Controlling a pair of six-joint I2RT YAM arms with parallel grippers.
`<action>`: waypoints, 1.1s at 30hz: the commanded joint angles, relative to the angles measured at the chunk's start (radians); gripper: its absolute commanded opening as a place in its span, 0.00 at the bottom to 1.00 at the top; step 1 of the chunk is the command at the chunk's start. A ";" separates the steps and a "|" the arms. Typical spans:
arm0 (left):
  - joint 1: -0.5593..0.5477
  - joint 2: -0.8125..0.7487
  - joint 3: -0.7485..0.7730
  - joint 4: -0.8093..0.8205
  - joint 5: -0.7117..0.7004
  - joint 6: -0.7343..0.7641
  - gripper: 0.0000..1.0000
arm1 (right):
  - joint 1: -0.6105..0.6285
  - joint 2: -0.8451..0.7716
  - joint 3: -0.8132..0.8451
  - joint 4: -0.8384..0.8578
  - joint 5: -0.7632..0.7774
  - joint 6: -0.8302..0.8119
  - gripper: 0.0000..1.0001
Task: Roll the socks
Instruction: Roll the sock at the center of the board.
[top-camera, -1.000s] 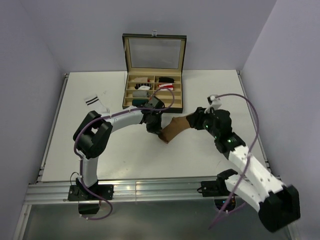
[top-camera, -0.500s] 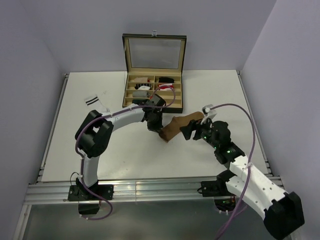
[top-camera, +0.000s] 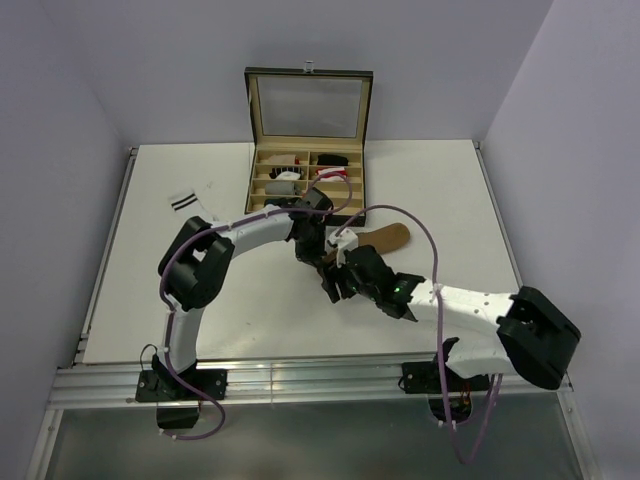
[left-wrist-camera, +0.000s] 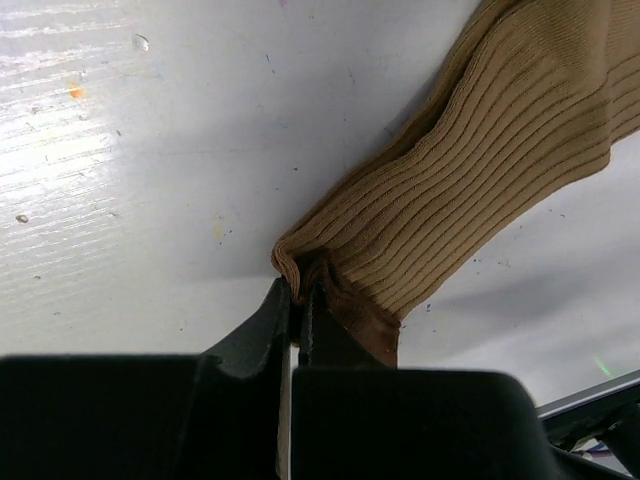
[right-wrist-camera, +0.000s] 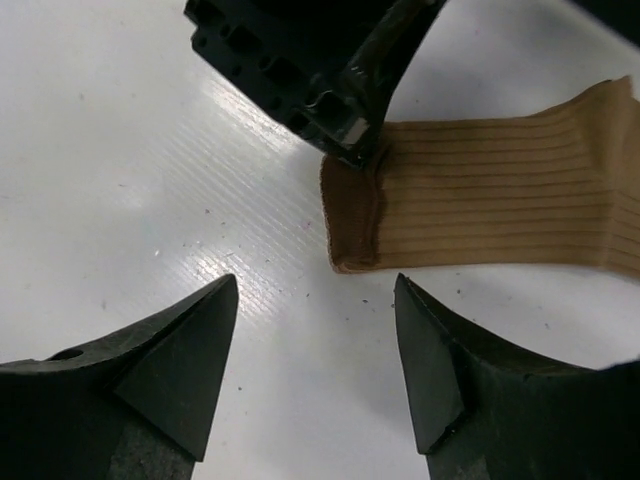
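Observation:
A tan-brown sock (top-camera: 383, 238) lies flat on the white table, toe to the right and cuff to the left. My left gripper (left-wrist-camera: 297, 293) is shut on one corner of its darker cuff, pinching a fold of ribbed fabric (left-wrist-camera: 480, 190); in the top view that gripper (top-camera: 320, 260) sits at the sock's left end. My right gripper (right-wrist-camera: 316, 285) hovers open just in front of the cuff (right-wrist-camera: 352, 225), both fingers apart and touching nothing. From above, the right gripper (top-camera: 335, 284) is right below the left one. A white sock with dark cuff stripes (top-camera: 191, 207) lies at the far left.
An open wooden box (top-camera: 352, 205) with a raised glass lid stands at the back, directly behind the left gripper. Its compartments hold small rolled bundles and a red-and-white piece (top-camera: 331, 173). The right arm's cable (top-camera: 400, 212) loops over the tan sock.
My right gripper has let go of the sock's toe end and swung left to the cuff, jaws now apart. The sock has dropped flat. The left gripper has stayed put.

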 joint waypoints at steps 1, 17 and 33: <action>0.004 0.020 0.039 -0.017 0.019 0.034 0.00 | 0.060 0.076 0.065 0.059 0.128 -0.024 0.70; 0.007 0.029 0.043 -0.030 0.042 0.052 0.00 | 0.158 0.298 0.128 0.108 0.328 -0.067 0.54; 0.009 0.028 0.028 -0.007 0.058 0.042 0.01 | 0.160 0.381 0.135 0.143 0.321 -0.058 0.17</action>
